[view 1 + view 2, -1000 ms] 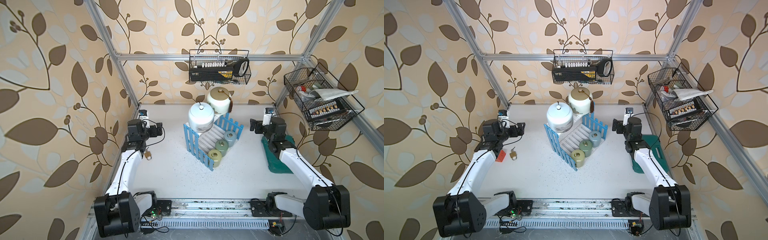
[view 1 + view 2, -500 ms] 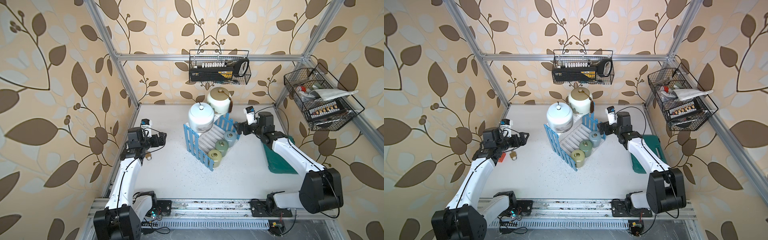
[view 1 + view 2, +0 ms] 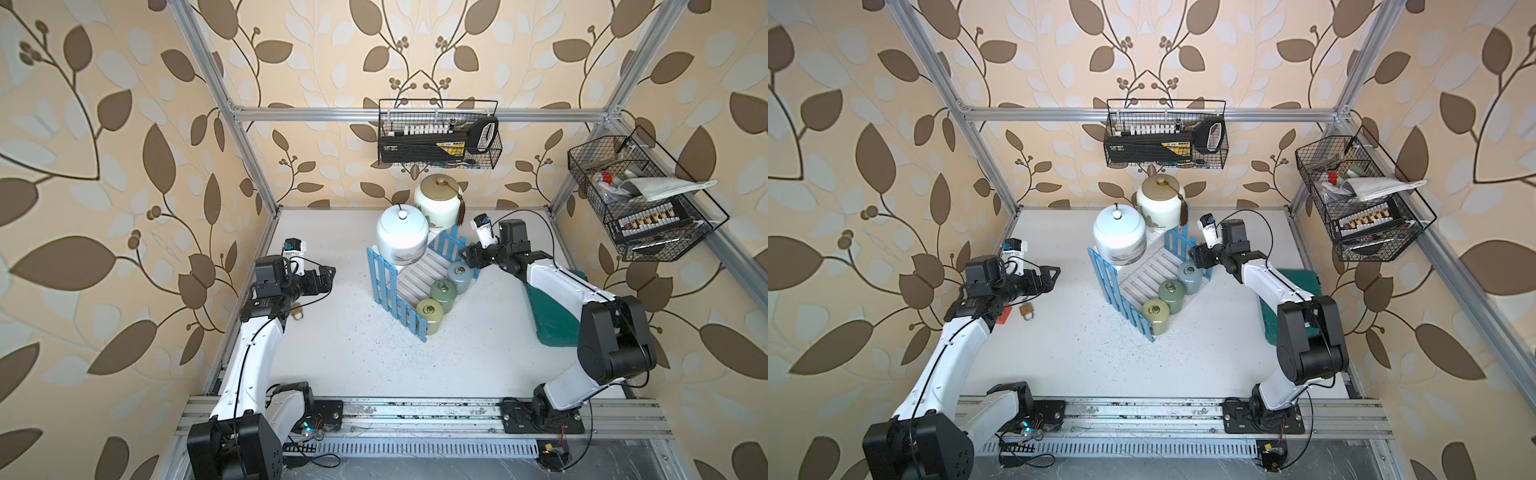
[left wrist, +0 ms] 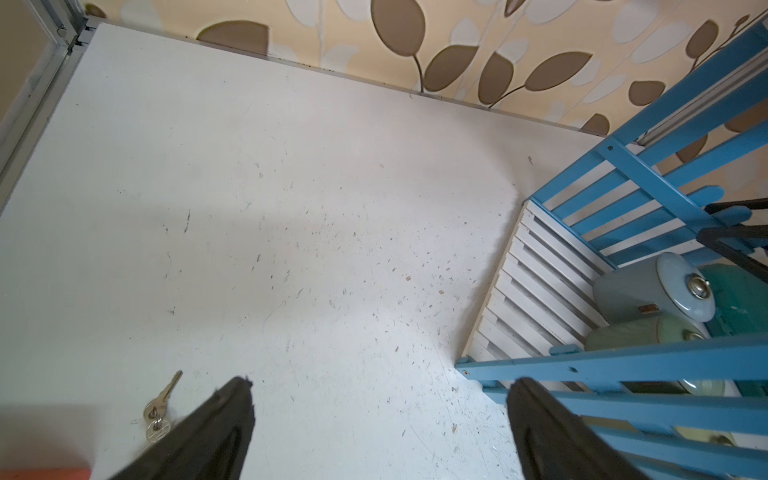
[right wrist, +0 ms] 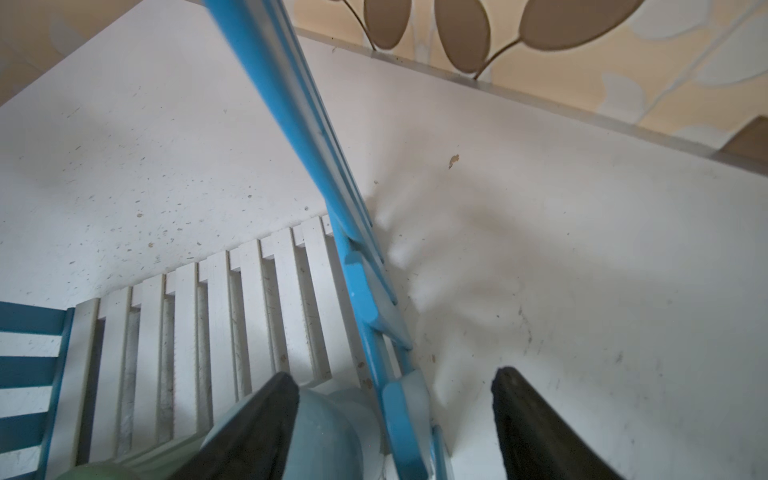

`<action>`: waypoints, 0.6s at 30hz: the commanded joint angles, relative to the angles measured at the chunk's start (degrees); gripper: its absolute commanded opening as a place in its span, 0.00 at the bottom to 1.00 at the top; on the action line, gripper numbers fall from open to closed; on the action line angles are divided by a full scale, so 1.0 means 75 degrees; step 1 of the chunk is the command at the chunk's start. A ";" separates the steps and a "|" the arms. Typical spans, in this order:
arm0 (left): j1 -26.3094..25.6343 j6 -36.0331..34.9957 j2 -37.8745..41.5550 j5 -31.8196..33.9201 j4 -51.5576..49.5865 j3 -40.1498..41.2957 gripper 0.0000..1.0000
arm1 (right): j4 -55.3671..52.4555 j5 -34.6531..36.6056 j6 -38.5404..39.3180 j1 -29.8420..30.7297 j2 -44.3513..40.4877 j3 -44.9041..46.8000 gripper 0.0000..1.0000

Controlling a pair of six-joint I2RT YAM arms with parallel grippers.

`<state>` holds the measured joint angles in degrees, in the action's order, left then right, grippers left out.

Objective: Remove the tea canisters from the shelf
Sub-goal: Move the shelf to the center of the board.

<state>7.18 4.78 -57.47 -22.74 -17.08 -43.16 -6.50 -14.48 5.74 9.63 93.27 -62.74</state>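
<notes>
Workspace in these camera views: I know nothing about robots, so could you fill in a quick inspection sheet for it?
Surface: white tabletop, speckled with fine debris.
Job's things: shelf holds all five; pale-blue jar and cream jar up at the back, yellow-green canister, green canister and grey-blue canister on the lower slats.
Clutter: padlock, keys, orange block; dark green object under the right arm.
Grippers: left gripper open above bare table; right gripper open, straddling the shelf's fence beside the grey-blue canister.
Cables: black cables along both arms; loose wires at the front rail.
Surroundings: leaf wallpaper, metal frame, back wire basket, side wire basket.
</notes>
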 commanded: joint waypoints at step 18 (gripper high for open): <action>0.0132 -0.0192 0.0290 -0.0183 0.0031 -0.0083 0.99 | 0.0313 0.0731 -0.0075 0.0005 -0.0570 0.0430 0.10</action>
<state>7.57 4.58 -56.86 -23.09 -17.17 -43.16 -5.37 -13.93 8.23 9.76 91.70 -60.73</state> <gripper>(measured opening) 0.987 0.250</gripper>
